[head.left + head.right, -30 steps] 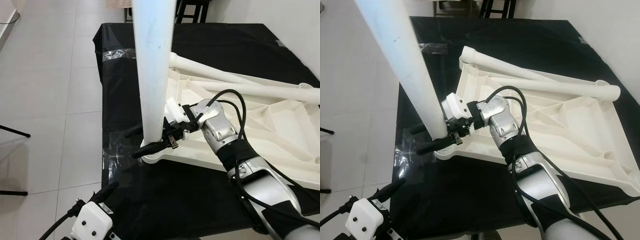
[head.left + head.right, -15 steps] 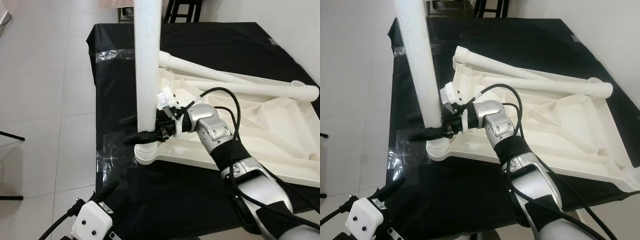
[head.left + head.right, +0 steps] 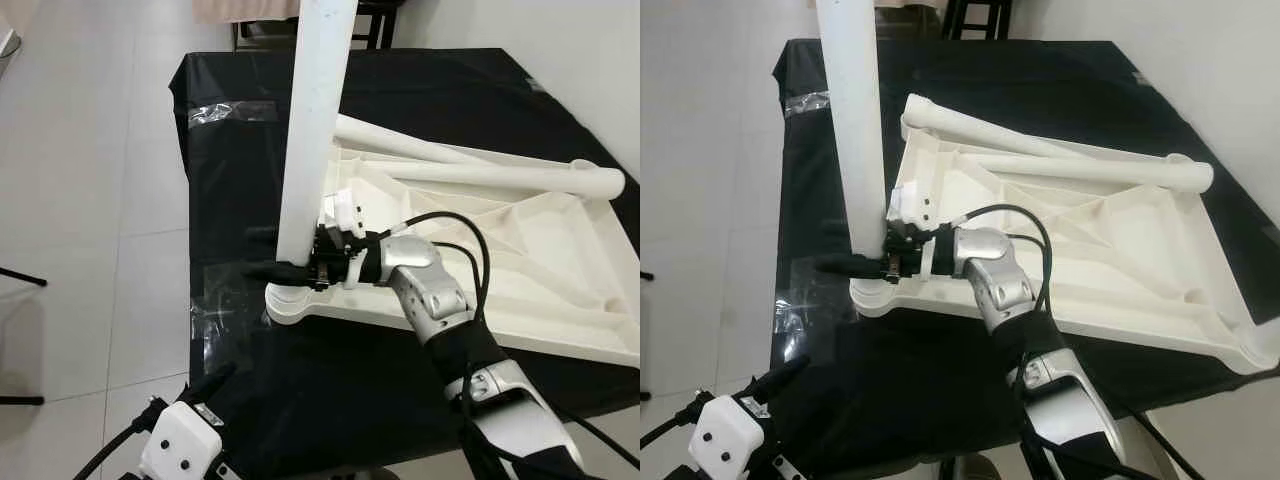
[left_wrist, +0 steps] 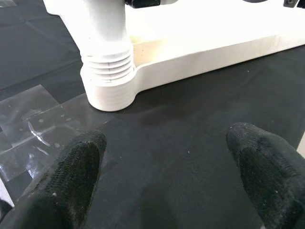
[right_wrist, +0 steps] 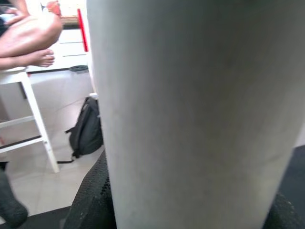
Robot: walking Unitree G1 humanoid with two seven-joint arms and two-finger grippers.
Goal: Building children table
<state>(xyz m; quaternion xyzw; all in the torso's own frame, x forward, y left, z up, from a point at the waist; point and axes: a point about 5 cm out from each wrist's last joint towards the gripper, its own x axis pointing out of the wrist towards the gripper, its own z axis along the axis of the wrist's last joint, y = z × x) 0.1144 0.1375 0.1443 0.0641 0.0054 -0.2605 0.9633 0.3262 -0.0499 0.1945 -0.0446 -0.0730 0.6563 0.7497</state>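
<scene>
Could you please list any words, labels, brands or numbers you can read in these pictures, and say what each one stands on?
None can be read: the white table leg, the upturned tabletop, the black cover and the right gripper show no legible text.

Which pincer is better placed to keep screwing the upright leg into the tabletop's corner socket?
Right, probably. The right pincer is shut around the white table leg just above the threaded corner socket of the upturned tabletop. The left pincer hovers open, low over the black cloth, short of the socket.
</scene>
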